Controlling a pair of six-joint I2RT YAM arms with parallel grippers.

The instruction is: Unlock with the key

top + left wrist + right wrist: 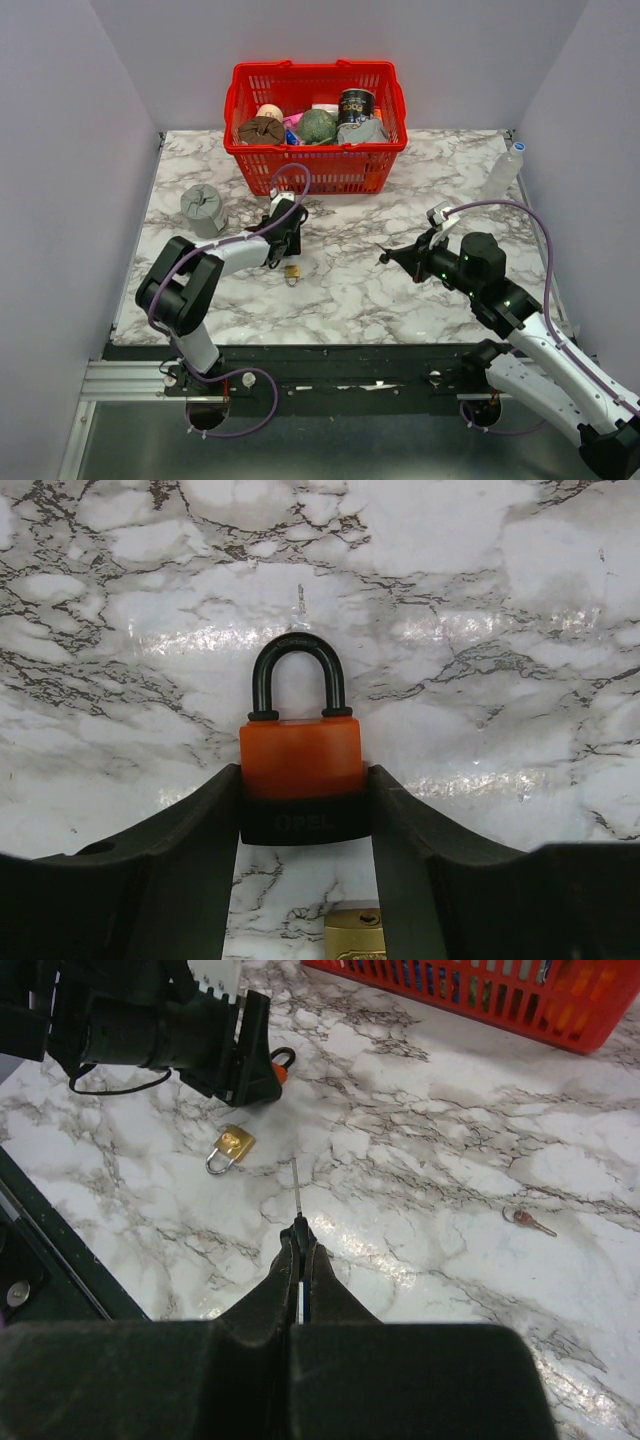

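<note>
My left gripper is shut on the orange-and-black padlock, gripping its black base with the black shackle pointing away, low over the marble. It also shows in the top view and in the right wrist view. My right gripper is shut on the key. The key's black head is pinched between the fingertips and its thin metal blade points toward the left gripper. In the top view the right gripper is right of the left one, with a clear gap between them.
A small brass padlock lies on the marble just below the left gripper. A second small key lies to the right. A red basket with several items stands at the back. A grey object and a clear bottle stand near the sides.
</note>
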